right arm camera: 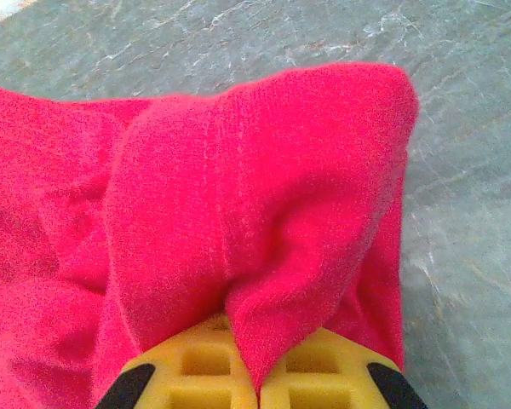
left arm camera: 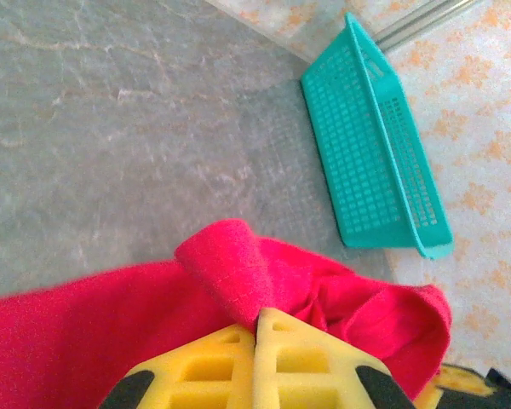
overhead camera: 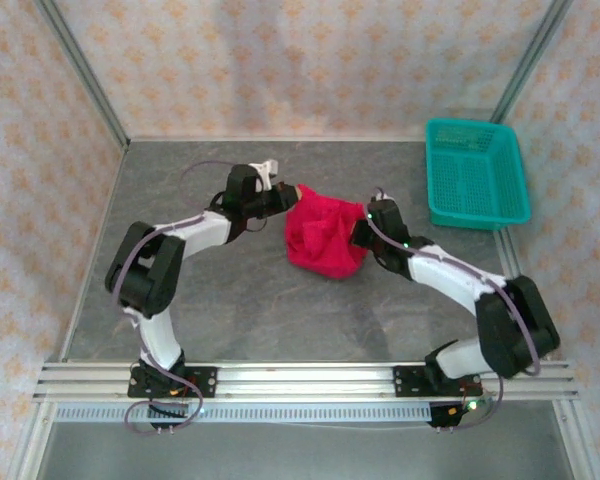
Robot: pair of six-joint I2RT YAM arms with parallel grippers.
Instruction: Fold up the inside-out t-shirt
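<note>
grey stone-look table (overhead camera: 230,310) boxed in by flowered wallpaper (overhead camera: 280,60): from the top camera the red t-shirt (overhead camera: 325,240) is a bunched lump near the middle, strung between the left gripper (overhead camera: 280,203) at its far left edge and the right gripper (overhead camera: 364,232) at its right edge, with a teal basket (overhead camera: 475,175) well apart at the far right. the lump shows no clear sleeve, neck or label, and i cannot tell whether its near edge rests on the table or hangs clear. from the left wrist, the yellow fingers (left arm camera: 204,366) are pressed together on a small rolled fold of the shirt; the bite looks shallow, so a hard sideways pull could slide the cloth out. from the right wrist, that gripper is clamped on a thick pleat that drapes over its tips and hides how deep it sits; it may be several layers, and if so the shirt would likely open twisted rather than flat when the arms move apart. neither hold is plainly on a hem or corner, so spreading from here risks a crooked lay and a lopsided fold. seams that would show the shirt is inside out are too soft to make out.
</note>
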